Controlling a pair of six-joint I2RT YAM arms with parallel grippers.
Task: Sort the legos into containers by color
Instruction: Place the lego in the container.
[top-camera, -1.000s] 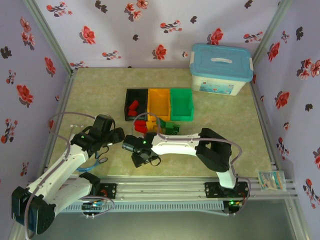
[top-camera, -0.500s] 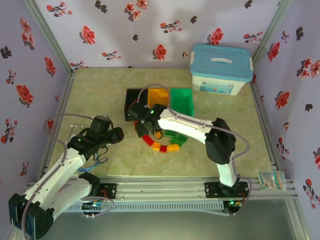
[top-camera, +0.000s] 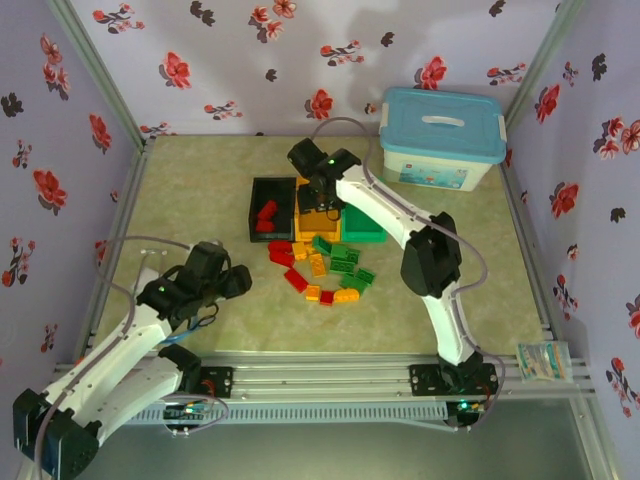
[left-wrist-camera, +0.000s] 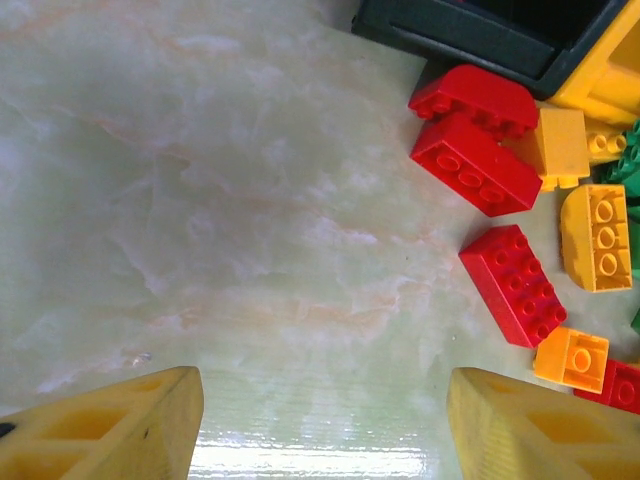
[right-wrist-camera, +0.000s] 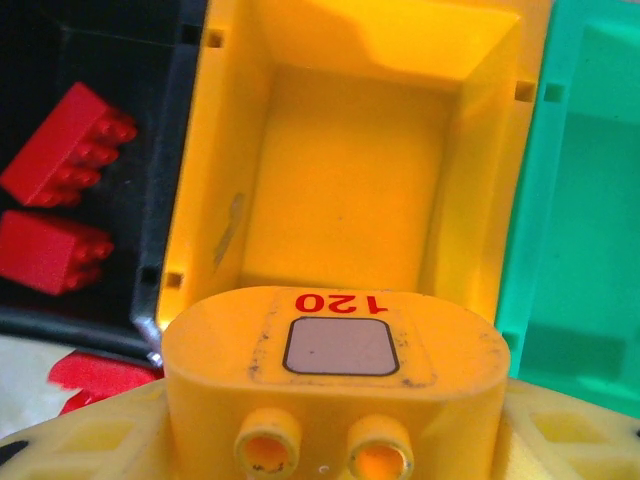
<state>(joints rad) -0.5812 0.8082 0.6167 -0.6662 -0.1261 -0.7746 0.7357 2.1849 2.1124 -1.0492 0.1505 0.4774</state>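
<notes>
Low left in the top view, the L pincer (top-camera: 236, 282) hangs over bare table (top-camera: 190, 180). Its fingers (left-wrist-camera: 110, 425) are wide apart w/ nothing btw them. Just right of it, mid frame, loose legos (top-camera: 322, 268) lie in a heap: red, yellow, green. Behind the heap sit 3 bins in a row: black bin (top-camera: 272, 184) w/ two red bricks (right-wrist-camera: 70, 140) inside, yellow bin (right-wrist-camera: 350, 150), green bin (top-camera: 365, 215). The R pincer (right-wrist-camera: 335, 455) is over the yellow bin, squeezing a yellow brick (right-wrist-camera: 335, 340). Far upper right stands a white box (top-camera: 440, 165).
</notes>
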